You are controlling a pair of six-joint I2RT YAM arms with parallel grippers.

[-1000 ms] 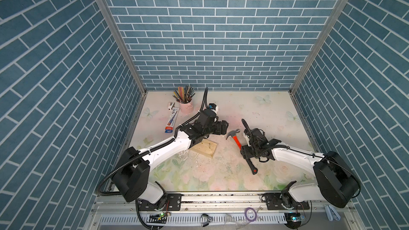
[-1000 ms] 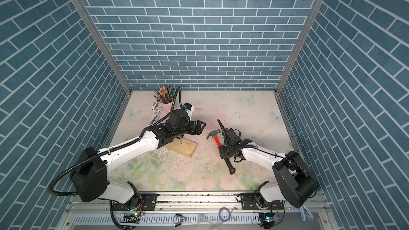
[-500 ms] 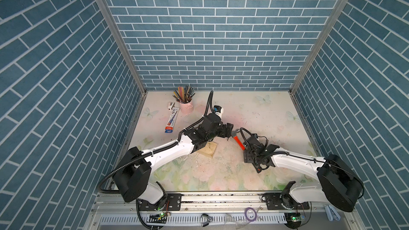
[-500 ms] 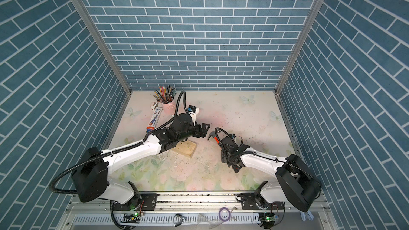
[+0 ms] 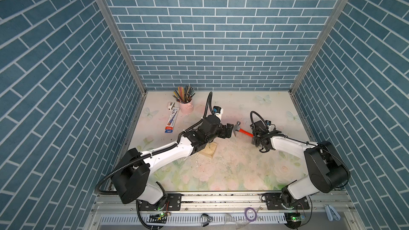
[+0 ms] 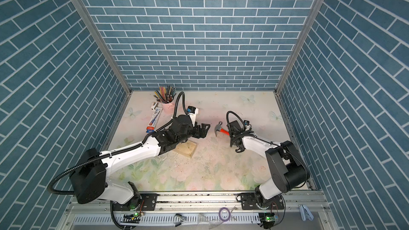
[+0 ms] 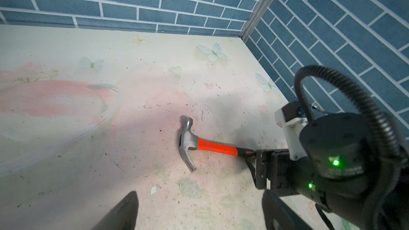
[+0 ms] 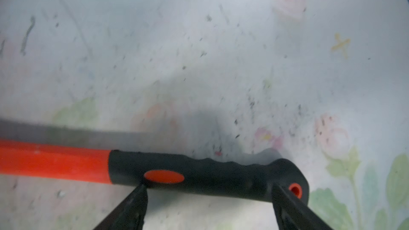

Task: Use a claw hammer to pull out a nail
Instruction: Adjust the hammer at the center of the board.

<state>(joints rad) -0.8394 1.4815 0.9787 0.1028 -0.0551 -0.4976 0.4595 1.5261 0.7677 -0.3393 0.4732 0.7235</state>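
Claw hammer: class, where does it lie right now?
In both top views the claw hammer lies flat on the table, right of centre, its head near the open left gripper and its black handle under the open right gripper.

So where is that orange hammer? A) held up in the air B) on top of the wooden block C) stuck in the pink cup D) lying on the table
D: the claw hammer lies flat on the table, the right gripper open at its black handle.
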